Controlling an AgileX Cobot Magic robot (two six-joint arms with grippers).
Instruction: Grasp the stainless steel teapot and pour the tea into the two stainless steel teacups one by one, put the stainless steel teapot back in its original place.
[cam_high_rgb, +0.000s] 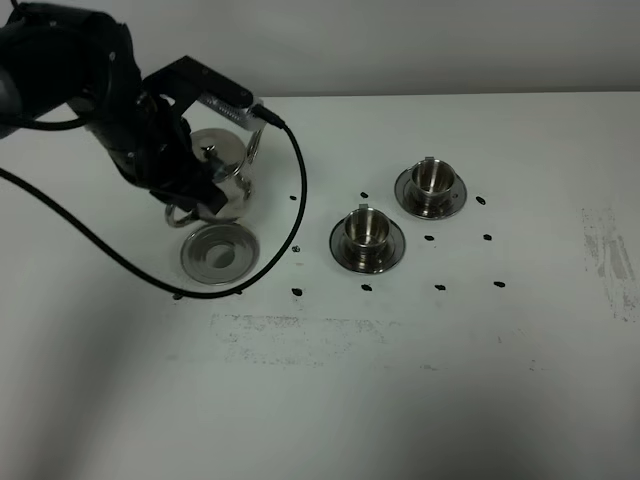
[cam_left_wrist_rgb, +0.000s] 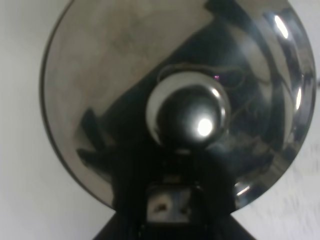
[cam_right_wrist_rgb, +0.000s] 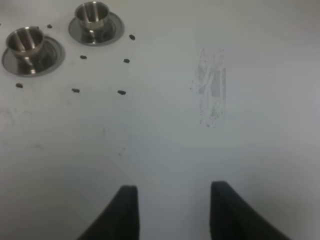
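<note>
The teapot is in the far left part of the table, off its round tray and just on the far side of it. From the high view it cannot be told whether the pot's base touches the table. The left gripper is at the pot's handle side. The left wrist view is filled by the domed lid and its knob. At the lid's rim the dark fingers sit close together around a small piece of metal, so the gripper looks clamped on the teapot. The high view hides that grip behind the left arm, which reaches in from the far left corner, bent down over the pot, its black cable looping past the tray. The two cups stand upright near the middle of the table, each on its own saucer, the two saucers close but apart. Whether the cups hold anything cannot be told. Small black marks dot the table around them. Only the right wrist view shows the right gripper, its two fingers spread apart with bare table between them, well above the table near a scuffed patch toward the right edge
</note>
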